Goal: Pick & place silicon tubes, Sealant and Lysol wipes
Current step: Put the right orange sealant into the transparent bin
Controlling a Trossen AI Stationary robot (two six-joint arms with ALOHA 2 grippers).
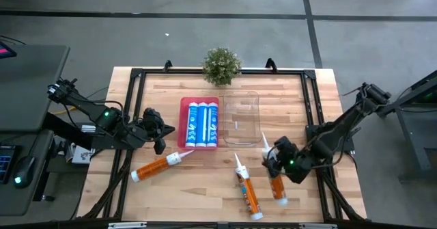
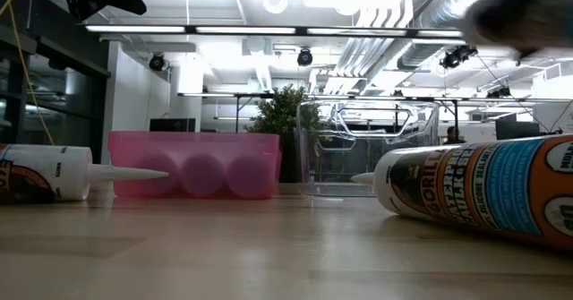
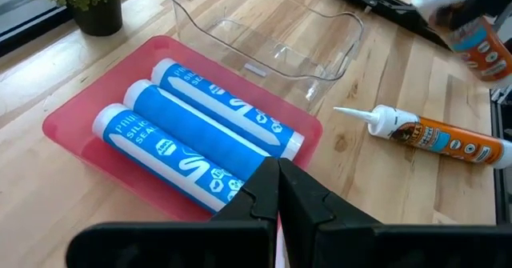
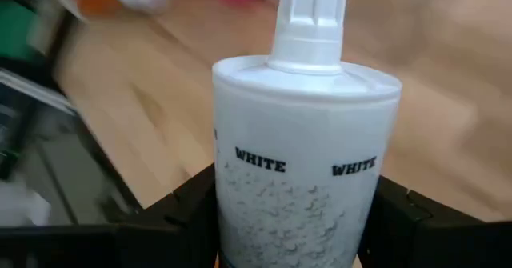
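My right gripper (image 1: 276,164) is shut on a white and orange sealant tube (image 1: 278,186) at the table's near right. In the low view this shows only as a blur at the top right (image 2: 528,13). My left gripper (image 1: 158,130) is shut and empty, just left of the pink tray (image 1: 183,104). Its shut fingers (image 3: 278,190) hover by the tray's near corner. The tray holds three blue silicone tubes (image 1: 203,125) lying side by side. Two more sealant tubes lie on the table, one at the near left (image 1: 159,166) and one at the near middle (image 1: 248,193). No wipes show. My right gripper pinches the sealant tube's white body (image 4: 296,196) between its two fingers, a little below the shoulder and nozzle (image 4: 310,20). The fingers (image 4: 188,208) lie across the tube, one on each side. The nozzle points ahead of the gripper; the tube seems clear of the table.
A clear plastic bin (image 1: 240,119) stands right of the pink tray, and a small potted plant (image 1: 221,65) stands at the far edge. Black frame rails (image 1: 311,99) run along the table's sides. Bare wood shows between the near tubes.
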